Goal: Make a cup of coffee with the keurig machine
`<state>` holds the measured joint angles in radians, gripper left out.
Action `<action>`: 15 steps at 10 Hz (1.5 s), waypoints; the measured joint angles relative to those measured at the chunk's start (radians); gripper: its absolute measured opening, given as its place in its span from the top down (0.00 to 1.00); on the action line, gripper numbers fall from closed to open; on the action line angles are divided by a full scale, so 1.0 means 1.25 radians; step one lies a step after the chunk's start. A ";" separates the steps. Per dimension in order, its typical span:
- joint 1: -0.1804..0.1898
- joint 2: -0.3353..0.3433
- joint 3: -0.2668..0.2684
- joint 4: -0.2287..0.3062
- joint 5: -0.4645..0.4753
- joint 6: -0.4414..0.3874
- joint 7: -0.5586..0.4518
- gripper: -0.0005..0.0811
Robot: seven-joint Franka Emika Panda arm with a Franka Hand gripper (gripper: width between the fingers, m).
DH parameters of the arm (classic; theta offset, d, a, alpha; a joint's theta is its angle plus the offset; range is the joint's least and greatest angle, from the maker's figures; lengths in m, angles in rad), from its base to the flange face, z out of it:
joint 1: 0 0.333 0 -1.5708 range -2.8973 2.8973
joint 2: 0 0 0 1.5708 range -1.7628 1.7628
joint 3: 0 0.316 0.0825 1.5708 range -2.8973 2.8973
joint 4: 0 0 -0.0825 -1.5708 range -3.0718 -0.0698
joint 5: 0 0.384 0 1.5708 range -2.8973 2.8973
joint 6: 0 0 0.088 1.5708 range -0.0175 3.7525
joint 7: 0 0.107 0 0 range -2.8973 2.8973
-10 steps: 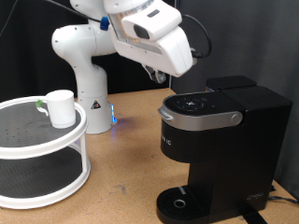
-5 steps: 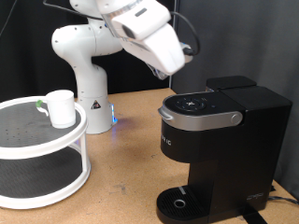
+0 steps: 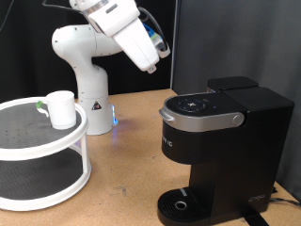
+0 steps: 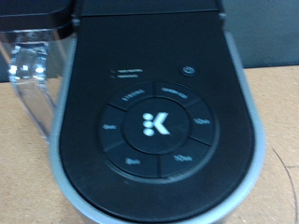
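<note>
At the exterior view's left, the cup (image 3: 61, 108) stands on the top tier of a round white two-tier rack (image 3: 42, 151). The gripper (image 3: 150, 58) hangs high at centre; whether it is open cannot be told. The keurig machine (image 3: 221, 151) stands at right, lid closed.

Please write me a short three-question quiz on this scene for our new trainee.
1. True or false: the cup stands on the drip tray of the keurig machine.
2. Which tier of the white two-tier stand carries the cup?
A. top
B. bottom
3. Fill in: in the wrist view, the round ring of buttons lies on the machine's ____.

Key: 1 false, the tray is bare and the cup is on the stand at the exterior view's left. 2 A. 3 lid. The gripper's fingers don't show in the wrist view.
</note>
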<state>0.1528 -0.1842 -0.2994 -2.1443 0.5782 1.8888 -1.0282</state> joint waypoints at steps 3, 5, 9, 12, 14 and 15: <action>-0.001 -0.030 0.006 -0.067 0.050 0.170 0.079 0.99; -0.014 -0.075 0.006 -0.112 0.050 0.222 0.160 0.99; -0.052 -0.154 0.006 -0.157 0.018 0.225 0.253 0.99; -0.066 -0.185 0.006 -0.171 -0.074 0.135 0.269 0.99; -0.067 -0.202 0.006 -0.188 -0.096 0.112 0.264 0.99; -0.067 -0.212 0.006 -0.200 -0.100 0.111 0.261 0.99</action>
<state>0.0688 -0.4494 -0.2921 -2.3946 0.4537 2.0277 -0.7016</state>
